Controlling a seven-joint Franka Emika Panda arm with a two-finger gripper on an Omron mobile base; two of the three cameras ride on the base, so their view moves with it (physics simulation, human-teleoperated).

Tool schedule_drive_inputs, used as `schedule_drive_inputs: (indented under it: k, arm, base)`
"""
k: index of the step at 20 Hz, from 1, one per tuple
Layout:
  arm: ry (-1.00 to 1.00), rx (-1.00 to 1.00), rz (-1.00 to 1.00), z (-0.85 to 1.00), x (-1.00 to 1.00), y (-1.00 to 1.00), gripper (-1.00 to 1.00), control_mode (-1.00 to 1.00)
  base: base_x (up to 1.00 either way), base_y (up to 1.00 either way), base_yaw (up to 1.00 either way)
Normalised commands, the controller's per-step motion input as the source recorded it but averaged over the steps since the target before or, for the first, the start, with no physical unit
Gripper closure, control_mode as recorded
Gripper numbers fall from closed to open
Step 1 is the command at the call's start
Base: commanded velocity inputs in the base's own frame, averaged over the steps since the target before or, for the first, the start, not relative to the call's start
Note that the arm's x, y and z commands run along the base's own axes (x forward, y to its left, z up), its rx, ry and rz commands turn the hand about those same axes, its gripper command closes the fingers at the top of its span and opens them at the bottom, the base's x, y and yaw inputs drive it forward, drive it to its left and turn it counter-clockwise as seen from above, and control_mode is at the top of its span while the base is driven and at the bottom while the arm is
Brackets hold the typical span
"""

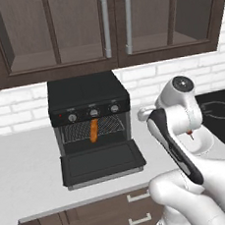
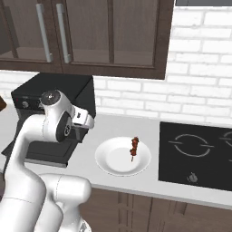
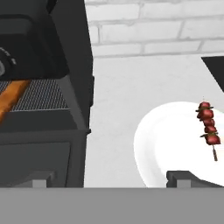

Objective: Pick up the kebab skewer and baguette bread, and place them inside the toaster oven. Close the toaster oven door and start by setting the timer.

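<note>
The black toaster oven (image 1: 88, 95) stands on the counter with its door (image 1: 101, 162) dropped open. The orange-brown baguette bread (image 1: 93, 130) lies on the wire rack inside, and in the hand view the baguette bread (image 3: 13, 98) shows at the left. The kebab skewer (image 2: 134, 148), with dark red chunks, rests on a white plate (image 2: 111, 158) to the right of the oven. My gripper (image 3: 110, 180) is open and empty. It hovers over the counter between the oven's right side and the plate, with the kebab skewer (image 3: 208, 127) off to its right.
A black cooktop (image 2: 195, 152) is set into the counter right of the plate. Dark wall cabinets (image 1: 104, 26) with steel handles hang above the oven, over a white brick wall. My own arm (image 1: 175, 147) hides part of the plate in the left base view.
</note>
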Motion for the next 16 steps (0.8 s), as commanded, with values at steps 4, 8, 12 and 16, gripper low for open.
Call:
schedule_drive_inputs:
  k: [4,8,12,16]
  arm:
    - [0.0,0.01,0.0,-0.21,0.17,-0.52,-1.0,-1.0]
    - [0.0,0.0,-0.01,-0.1,0.28,-0.35,-1.0,-1.0]
    - [0.0,0.0,-0.01,-0.18,0.32,-0.34,-1.0,-1.0]
    - [0.0,0.0,0.0,-0.23,0.25,-0.52,-1.0,-1.0]
  base:
    - [0.0,0.0,0.0]
    - [0.0,0.0,0.0]
    - [0.0,0.0,0.0]
    - [0.0,0.0,0.0]
